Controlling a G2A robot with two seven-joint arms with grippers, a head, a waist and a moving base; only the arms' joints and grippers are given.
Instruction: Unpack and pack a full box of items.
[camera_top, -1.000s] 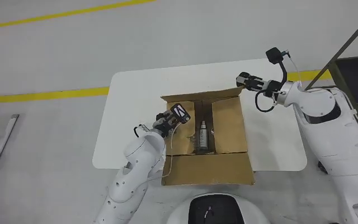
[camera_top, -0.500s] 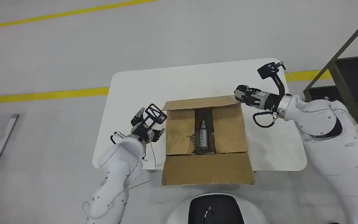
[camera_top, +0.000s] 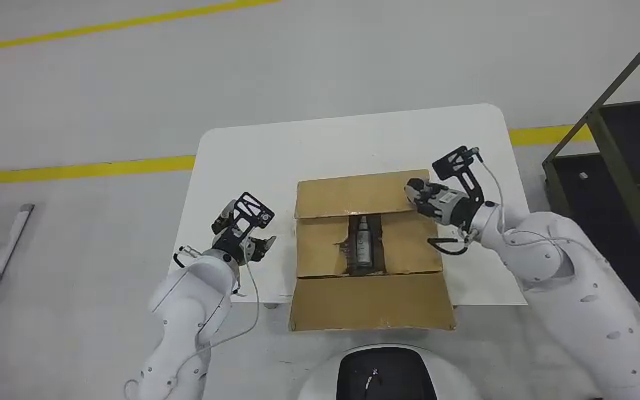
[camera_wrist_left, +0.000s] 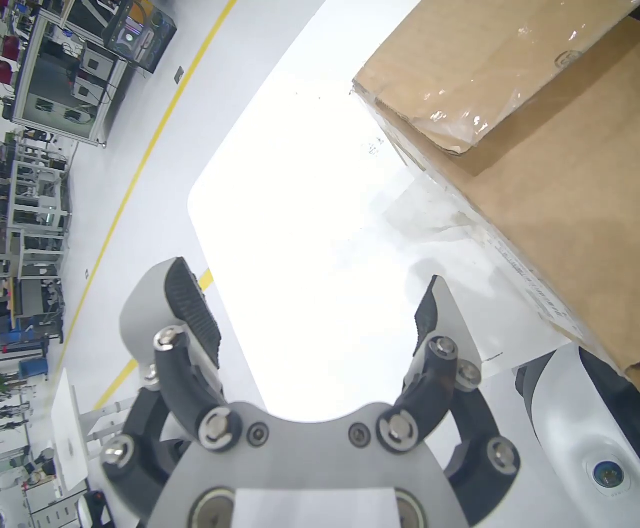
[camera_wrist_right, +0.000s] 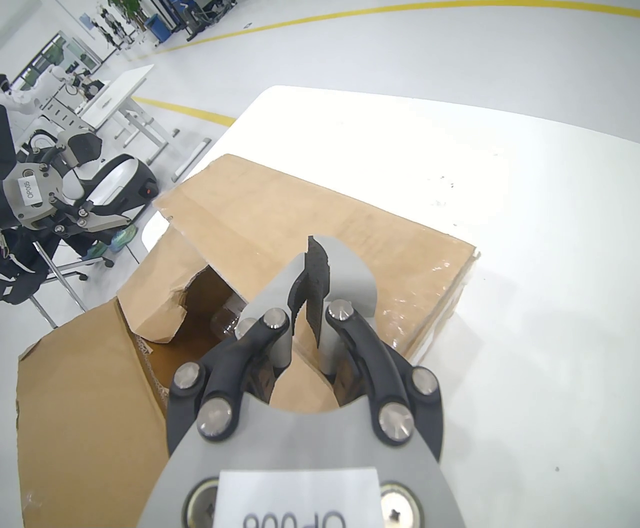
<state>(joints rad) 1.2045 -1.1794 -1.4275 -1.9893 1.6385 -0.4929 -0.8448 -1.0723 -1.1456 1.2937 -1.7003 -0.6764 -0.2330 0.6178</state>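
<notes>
A brown cardboard box sits mid-table with a clear bottle lying in the gap between its flaps. The far flap is folded down over the box; the near flap lies outward. My right gripper is shut, with nothing seen between its fingers, at the far flap's right corner; in the right wrist view, the right gripper is just above the flap, the bottle below. My left gripper is open over bare table left of the box, its fingers wide apart.
The white table has bare room to the left, right and far side of the box. A dark metal rack stands beyond the table's right edge. Yellow floor lines run behind the table.
My left gripper drew back out of the box to the left. My right gripper came in from the far right onto the box, and the far flap went from upright to folded down.
</notes>
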